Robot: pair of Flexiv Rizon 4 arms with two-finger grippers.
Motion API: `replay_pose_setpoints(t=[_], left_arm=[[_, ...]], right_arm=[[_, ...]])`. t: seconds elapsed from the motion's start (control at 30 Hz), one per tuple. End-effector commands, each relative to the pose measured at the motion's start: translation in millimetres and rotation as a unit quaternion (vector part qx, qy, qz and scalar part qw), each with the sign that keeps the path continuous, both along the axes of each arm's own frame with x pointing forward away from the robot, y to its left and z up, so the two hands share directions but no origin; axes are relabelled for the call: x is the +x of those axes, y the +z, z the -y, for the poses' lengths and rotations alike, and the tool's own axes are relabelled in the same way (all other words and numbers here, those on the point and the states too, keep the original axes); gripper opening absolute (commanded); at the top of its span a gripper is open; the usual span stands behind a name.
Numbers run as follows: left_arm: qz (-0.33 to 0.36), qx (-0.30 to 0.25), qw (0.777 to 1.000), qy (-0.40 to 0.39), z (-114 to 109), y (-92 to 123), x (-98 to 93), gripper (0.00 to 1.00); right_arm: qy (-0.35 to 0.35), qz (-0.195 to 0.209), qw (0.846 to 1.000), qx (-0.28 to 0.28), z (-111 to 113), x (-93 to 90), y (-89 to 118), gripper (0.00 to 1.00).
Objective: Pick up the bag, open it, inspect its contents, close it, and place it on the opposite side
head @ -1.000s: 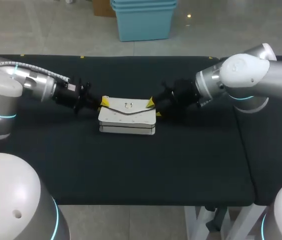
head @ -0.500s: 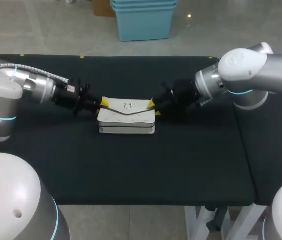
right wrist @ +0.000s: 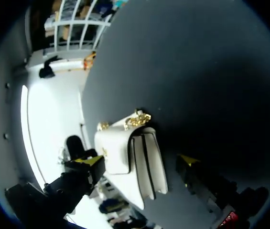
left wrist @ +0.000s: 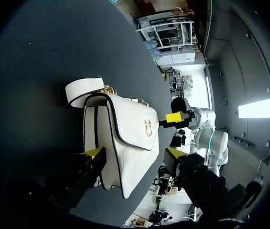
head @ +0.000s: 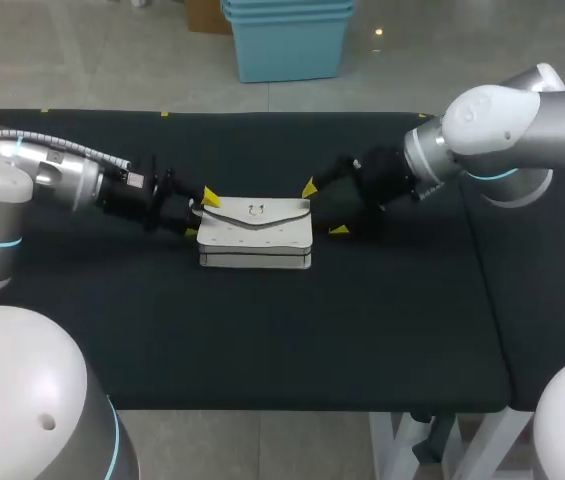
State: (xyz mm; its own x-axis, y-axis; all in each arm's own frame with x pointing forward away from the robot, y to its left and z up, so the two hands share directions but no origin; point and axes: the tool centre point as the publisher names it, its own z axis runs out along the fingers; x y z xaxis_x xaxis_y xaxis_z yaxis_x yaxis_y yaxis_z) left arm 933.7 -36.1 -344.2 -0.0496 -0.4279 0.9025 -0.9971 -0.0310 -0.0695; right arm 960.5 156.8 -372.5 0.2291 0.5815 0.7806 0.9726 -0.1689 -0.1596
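Head view shows the small white flap-front leather-look bag (head: 254, 233) resting about midway along the black cloth-covered table (head: 262, 340), somewhat nearer the far edge than the near one. Its flap is down and its small gold clasp (head: 255, 211) sits on the front. The white strap (left wrist: 83, 88) lies folded against the bag's far end on the table top. My left gripper (head: 200, 214) is at the bag's left end with its fingers spread. In the left wrist view, one yellow tip sits right against the bag's side and the other stands apart from the flap face, so I am not pinching it. My right gripper (head: 324, 208) is just off the bag's right end, its fingers spread wide. In the right wrist view, the bag lies ahead between them, with neither tip pressing on it. As I judge it, the bag is not lifted and nothing shows it open. It sits mid-table, not over toward the left or right edge, so the placing is left to do. Whether the contents have been inspected, I cannot tell.
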Motion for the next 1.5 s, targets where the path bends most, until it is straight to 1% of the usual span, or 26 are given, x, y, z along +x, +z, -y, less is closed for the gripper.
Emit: replay_pose_setpoints(t=[0.03,0.07,0.1,0.13,0.23,0.27,0.3,0.33,0.37,0.47,0.5,0.57,0.67,0.73,1.27,1.3,1.33,1.37,1.4,1.47,1.5], left_arm=[[-0.003,-0.002,1.0,0.0,2.5,-3.5,-2.6,0.49],[-0.004,-0.002,1.0,0.0,2.9,-3.6,-3.4,0.44],[-0.005,-0.002,1.0,-0.002,3.3,-3.7,-4.2,0.33],[-0.007,0.002,1.0,-0.004,3.8,-3.8,-4.8,0.29],[-0.015,0.022,1.0,-0.009,5.5,-7.2,-5.1,0.34],[-0.016,0.03,0.999,-0.008,6.1,-9.1,-4.7,0.33],[-0.02,0.036,0.999,-0.007,6.1,-11.2,-4.0,0.29],[-0.02,0.042,0.999,-0.005,5.7,-12.6,-3.2,0.12],[-0.021,0.044,0.999,-0.004,4.8,-13.3,-2.3,0.0],[-0.019,0.055,0.998,-0.001,0.5,-14.3,0.8,0.0],[-0.019,0.058,0.998,-0.001,-1.3,-14.4,2.1,0.0],[-0.016,0.067,0.998,-0.001,-3.9,-14.2,4.9,0.0],[-0.014,0.085,0.996,-0.018,-6.3,-11.8,8.0,0.0],[-0.019,0.111,0.993,-0.022,-9.4,-13.2,10.1,0.0],[-0.019,0.111,0.993,-0.022,-9.4,-13.2,10.1,0.0],[-0.019,0.111,0.993,-0.022,-9.4,-13.2,10.1,0.0],[-0.019,0.111,0.993,-0.022,-9.4,-13.2,10.1,0.0],[-0.014,0.105,0.994,-0.024,-14.0,-13.2,14.3,0.0],[-0.011,0.088,0.995,-0.035,-19.9,-12.3,20.1,0.0],[0.0,0.091,0.995,-0.032,-30.9,-10.3,30.4,0.0],[0.004,0.081,0.996,-0.042,-36.6,-8.6,35.2,0.0]], right_arm=[[-0.017,0.018,0.998,-0.061,12.5,-5.2,15.7,1.0],[-0.022,0.025,0.996,-0.08,15.7,-4.0,17.3,1.0],[-0.022,0.03,0.995,-0.088,18.8,-2.4,18.4,1.0],[-0.02,0.034,0.994,-0.097,21.9,-1.2,19.8,1.0],[-0.017,0.049,0.989,-0.138,30.4,2.6,20.8,1.0],[-0.012,0.051,0.988,-0.145,33.3,3.7,20.8,1.0],[-0.004,0.051,0.987,-0.153,36.6,5.2,20.2,1.0],[0.002,0.05,0.985,-0.165,39.4,6.3,19.5,1.0],[0.011,0.051,0.984,-0.172,41.4,6.5,18.9,1.0],[0.018,0.065,0.976,-0.208,48.9,8.9,17.8,1.0],[0.026,0.068,0.975,-0.21,51.4,9.3,18.1,1.0],[0.053,0.07,0.968,-0.236,54.5,8.8,18.8,1.0],[0.053,0.07,0.968,-0.236,54.5,8.8,18.8,1.0],[0.053,0.07,0.968,-0.236,54.5,8.8,18.8,1.0],[0.053,0.07,0.968,-0.236,54.5,8.8,18.8,1.0],[0.061,0.083,0.971,-0.218,57.0,13.5,20.1,1.0],[0.067,0.094,0.969,-0.218,63.7,20.9,21.3,1.0],[0.067,0.097,0.967,-0.228,67.7,25.0,21.4,1.0],[0.067,0.105,0.966,-0.228,76.6,32.6,22.0,1.0],[0.071,0.117,0.957,-0.255,93.6,46.8,23.4,1.0],[0.069,0.125,0.956,-0.256,102.4,53.3,24.8,1.0]])
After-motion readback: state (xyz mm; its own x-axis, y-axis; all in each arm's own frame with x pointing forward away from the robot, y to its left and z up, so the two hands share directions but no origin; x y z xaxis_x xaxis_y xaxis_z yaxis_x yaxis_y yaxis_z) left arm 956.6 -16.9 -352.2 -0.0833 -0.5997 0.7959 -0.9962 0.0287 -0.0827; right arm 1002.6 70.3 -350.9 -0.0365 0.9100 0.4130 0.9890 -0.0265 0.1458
